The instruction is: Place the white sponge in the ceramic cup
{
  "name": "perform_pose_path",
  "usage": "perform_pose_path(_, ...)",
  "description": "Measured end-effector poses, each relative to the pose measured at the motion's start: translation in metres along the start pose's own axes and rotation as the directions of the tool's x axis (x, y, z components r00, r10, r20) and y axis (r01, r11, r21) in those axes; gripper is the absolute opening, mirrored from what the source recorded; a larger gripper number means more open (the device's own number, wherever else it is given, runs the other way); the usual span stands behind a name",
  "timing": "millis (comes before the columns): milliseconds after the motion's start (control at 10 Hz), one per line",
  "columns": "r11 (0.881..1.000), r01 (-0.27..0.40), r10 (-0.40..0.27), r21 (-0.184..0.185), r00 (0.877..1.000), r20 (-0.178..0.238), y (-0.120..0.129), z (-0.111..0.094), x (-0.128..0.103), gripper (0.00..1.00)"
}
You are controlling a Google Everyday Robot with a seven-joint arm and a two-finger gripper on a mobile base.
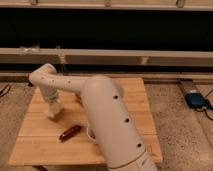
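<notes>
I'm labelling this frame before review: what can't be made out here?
Camera view:
The ceramic cup: not seen; the arm covers the table's middle and may hide it.
The gripper, over the table's left side: the pale mass at its tip may be the white sponge.
The reddish object: too small to identify.

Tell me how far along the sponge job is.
Early to midway. Done: the gripper is at the white sponge on the left of the wooden table. In hand: the pickup, though I cannot tell if the sponge is gripped or lifted. Left: the whole placement. No ceramic cup shows, perhaps hidden behind the arm, and the sponge is in nothing yet.
</notes>
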Motion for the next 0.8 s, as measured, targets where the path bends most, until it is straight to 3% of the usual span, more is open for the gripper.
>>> perform_pose_path(400,0.988,-0.020,0.024,-0.156,0.999,0.023,0.002,-0.069,0.000,0.00)
perform_pose_path(600,0.968,-0.026,0.051,-0.251,0.994,0.095,-0.008,-0.118,0.004,0.00)
perform_pose_path(800,0.952,-0.024,0.076,-0.305,0.984,0.160,-0.027,-0.141,0.010,0.00)
